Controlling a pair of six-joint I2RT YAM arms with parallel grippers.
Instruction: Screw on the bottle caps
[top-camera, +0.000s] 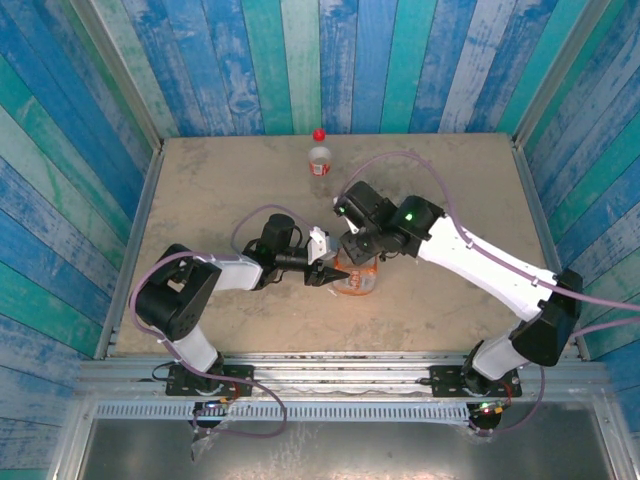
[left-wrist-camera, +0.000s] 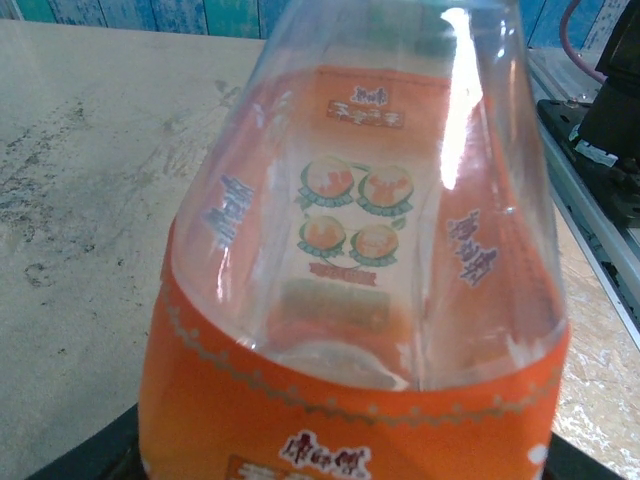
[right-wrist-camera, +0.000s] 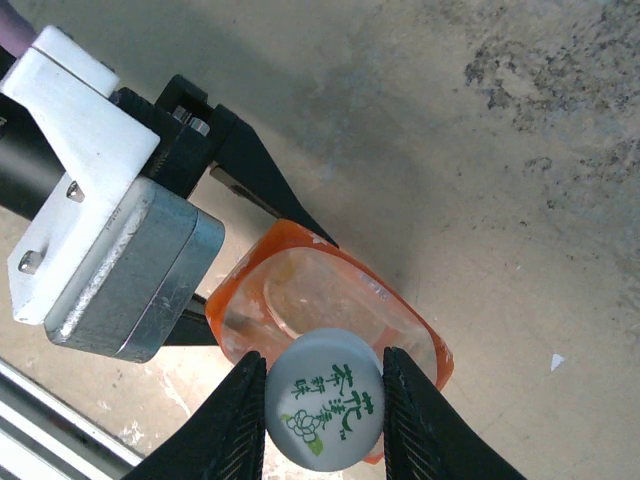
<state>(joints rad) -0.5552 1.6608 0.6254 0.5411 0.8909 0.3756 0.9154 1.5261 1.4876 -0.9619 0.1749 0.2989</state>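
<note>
The wider bottle (top-camera: 360, 283) with the orange label stands upright in mid-table. My left gripper (top-camera: 324, 275) is part open at its orange lower part (left-wrist-camera: 340, 400); its black fingers (right-wrist-camera: 268, 188) reach to the bottle (right-wrist-camera: 318, 292). My right gripper (right-wrist-camera: 325, 415) hangs directly above, shut on the white cap (right-wrist-camera: 326, 408) with green print. The cap sits over the bottle's mouth; how far it is threaded is hidden. Far back stands the slim bottle (top-camera: 318, 162) with a red label band. The red cap (top-camera: 318, 134) sits on top of it.
A sandy tabletop (top-camera: 220, 190) is boxed in by blue-green plank walls (top-camera: 330, 60). A metal rail (top-camera: 340, 365) runs along the near edge by the arm bases. The right arm's white link (top-camera: 480, 265) slants across the right half.
</note>
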